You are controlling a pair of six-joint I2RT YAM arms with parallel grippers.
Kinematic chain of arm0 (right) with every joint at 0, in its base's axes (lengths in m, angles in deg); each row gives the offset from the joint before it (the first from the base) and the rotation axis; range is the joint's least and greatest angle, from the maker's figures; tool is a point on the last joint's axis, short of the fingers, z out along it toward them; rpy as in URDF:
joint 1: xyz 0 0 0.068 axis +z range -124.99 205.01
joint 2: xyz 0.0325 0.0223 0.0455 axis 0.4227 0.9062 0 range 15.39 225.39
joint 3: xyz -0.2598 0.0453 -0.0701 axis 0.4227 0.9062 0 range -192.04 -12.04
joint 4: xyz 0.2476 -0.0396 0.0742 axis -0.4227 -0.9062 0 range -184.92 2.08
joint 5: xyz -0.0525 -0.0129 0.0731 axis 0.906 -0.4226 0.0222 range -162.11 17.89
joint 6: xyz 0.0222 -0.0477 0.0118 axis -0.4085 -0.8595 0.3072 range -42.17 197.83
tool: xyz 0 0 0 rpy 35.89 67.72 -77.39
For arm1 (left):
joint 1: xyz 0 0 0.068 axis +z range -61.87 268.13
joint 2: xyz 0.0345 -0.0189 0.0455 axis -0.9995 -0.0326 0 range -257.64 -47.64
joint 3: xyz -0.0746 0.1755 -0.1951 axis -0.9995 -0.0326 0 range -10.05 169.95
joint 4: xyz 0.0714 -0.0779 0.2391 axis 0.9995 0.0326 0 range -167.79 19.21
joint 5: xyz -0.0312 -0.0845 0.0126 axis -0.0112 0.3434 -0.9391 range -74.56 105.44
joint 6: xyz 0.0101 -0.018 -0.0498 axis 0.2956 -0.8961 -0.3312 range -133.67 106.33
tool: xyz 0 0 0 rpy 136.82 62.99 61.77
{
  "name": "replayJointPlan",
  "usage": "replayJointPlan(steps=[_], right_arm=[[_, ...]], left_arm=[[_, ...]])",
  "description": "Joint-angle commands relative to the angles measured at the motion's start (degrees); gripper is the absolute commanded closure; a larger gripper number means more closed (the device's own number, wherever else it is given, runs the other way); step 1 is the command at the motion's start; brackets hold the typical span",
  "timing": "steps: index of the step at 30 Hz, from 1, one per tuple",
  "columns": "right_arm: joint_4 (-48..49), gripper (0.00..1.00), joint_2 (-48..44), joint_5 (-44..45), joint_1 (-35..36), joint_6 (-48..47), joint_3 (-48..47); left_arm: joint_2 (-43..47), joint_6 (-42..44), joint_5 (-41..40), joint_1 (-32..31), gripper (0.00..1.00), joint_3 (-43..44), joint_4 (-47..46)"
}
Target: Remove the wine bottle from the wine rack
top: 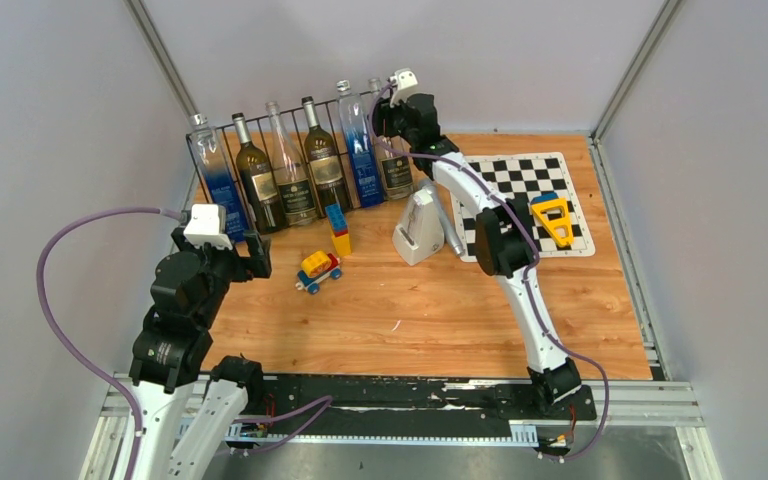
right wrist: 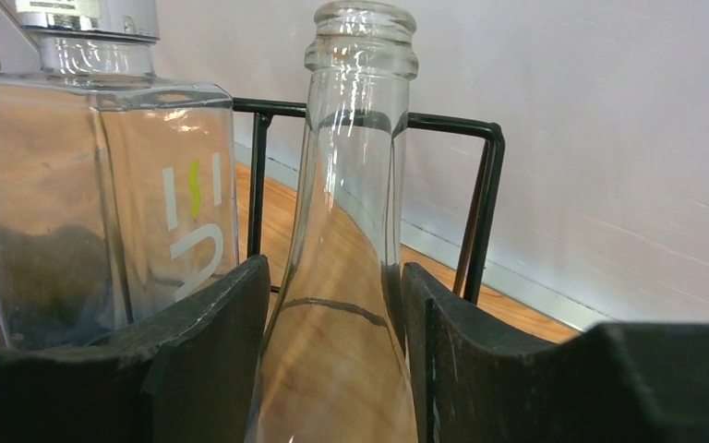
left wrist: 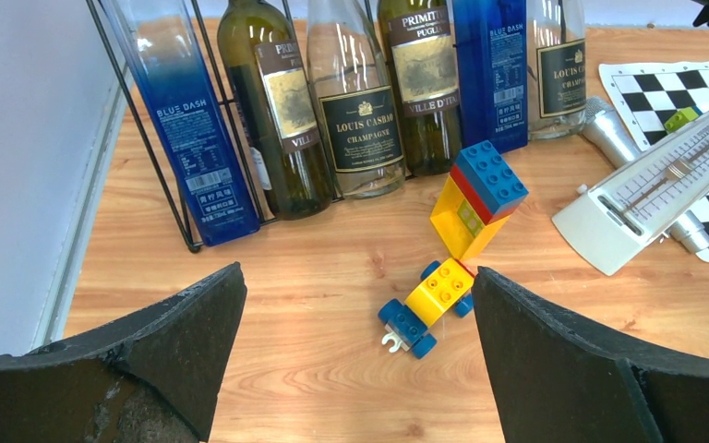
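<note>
Right wrist: your right gripper (right wrist: 332, 323) pinches the neck of the clear wine bottle (right wrist: 355, 166), which stands inside the wine rack (right wrist: 485, 185). Top: that bottle fills the rack's right end slot. Left wrist: your left gripper (left wrist: 355, 305) gapes wide before the rack's left end, holding nothing.

You have a wine bottle (right wrist: 351, 231) of clear, shiny, smooth glass between the dull, rough black fingers (right wrist: 212, 355) of your right pincer (right wrist: 334, 269), the wine rack (right wrist: 480, 203) of thin black metal wire just behind it, and a smooth wood table (top: 440, 320) below.
</note>
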Motion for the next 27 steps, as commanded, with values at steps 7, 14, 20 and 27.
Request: replayJointPlan(steps=[7,14,20,27], right_arm=[[6.0,1.0,-11.8,0.7,1.8,-6.3,3.5],[3.0,1.0,-15.1,1.0,1.8,-6.5,4.9],[0.2,1.0,-19.0,2.4,1.8,-6.6,7.9],[-2.0,1.0,-25.3,2.7,1.8,-5.2,13.5]], left_arm=[[0.4,1.0,-0.2,-0.1,0.0,-0.5,-2.3],[0.7,1.0,-0.2,-0.1,0.0,-0.5,-2.3],[0.8,1.0,-0.3,-0.1,0.0,-0.5,-2.3],[1.0,1.0,-0.3,-0.1,0.0,-0.5,-2.3]])
